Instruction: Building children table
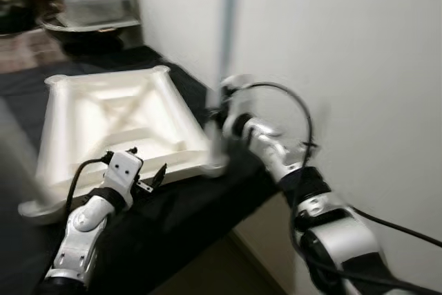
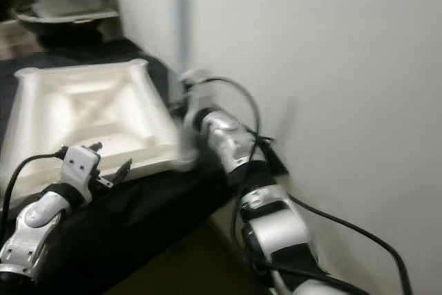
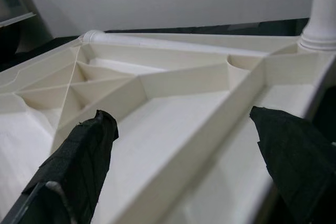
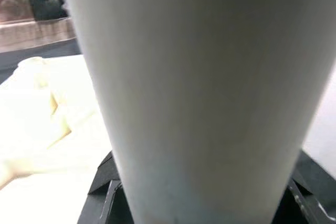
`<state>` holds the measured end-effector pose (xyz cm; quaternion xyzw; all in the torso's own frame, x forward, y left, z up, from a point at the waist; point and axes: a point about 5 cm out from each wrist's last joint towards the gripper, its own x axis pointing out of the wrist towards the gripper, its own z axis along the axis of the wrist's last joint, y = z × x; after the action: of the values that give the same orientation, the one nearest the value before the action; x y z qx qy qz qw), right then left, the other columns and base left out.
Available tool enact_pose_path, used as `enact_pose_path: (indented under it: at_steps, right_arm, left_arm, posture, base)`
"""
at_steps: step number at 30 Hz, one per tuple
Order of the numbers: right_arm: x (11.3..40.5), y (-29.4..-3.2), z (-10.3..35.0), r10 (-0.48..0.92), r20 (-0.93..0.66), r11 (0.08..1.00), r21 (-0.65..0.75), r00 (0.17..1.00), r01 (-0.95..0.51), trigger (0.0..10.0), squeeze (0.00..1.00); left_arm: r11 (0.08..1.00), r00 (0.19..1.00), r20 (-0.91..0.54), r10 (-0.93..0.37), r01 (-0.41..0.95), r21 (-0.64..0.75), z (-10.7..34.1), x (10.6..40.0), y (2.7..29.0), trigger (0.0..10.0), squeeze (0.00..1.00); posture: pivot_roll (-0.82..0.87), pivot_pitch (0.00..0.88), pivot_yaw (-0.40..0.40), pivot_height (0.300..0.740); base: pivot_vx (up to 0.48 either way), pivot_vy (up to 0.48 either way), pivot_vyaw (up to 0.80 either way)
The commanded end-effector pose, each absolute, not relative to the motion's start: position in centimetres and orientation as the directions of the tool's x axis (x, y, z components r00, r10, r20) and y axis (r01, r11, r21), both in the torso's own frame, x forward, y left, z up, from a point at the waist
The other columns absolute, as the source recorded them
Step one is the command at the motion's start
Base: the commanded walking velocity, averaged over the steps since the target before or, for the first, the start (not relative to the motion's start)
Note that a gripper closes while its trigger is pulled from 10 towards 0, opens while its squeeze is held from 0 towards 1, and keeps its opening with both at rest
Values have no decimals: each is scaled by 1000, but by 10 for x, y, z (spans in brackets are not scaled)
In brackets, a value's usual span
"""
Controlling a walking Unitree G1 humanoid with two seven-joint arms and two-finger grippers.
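Tabletop (image 1: 110,122) upside-down, right pincer (image 1: 219,112) apparently gripping leg (image 1: 224,53) — left pincer (image 3: 178,166) open

A plain white wall (image 1: 359,46) fills the right side. A black cloth (image 1: 173,219) covers the low surface, and a clear plastic bin sits far behind on a dark round pan.

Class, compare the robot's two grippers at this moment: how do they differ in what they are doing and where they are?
The right gripper is closed on the upright table leg at the tabletop's corner by the wall; the left gripper holds nothing, its fingers spread wide. The right reaches farther forward; the left sits at the near edge of the upturned tabletop. Both have black fingers on silver arms.
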<state>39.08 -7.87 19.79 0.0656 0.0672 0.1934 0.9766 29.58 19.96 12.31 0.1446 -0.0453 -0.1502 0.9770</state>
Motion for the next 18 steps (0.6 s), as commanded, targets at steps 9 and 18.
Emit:
enact_pose_path:
  at_steps: [9, 18]
  right_arm:
    - [372, -45, 204, 658, -66, 732, 286, 750, -618, 10000, 1000]
    - [333, -52, 248, 971, 178, 157, 27, 160, -987, 10000, 0]
  left_arm:
    - [907, 947, 38, -320, 295, 300, 123, 298, 197, 10000, 0]
    - [909, 949, 44, -314, 286, 304, 124, 298, 198, 10000, 0]
  posture:
    - [25, 0, -114, 740]
    - [40, 0, -127, 740]
  base:
    - [0, 0, 0]
    - [0, 0, 0]
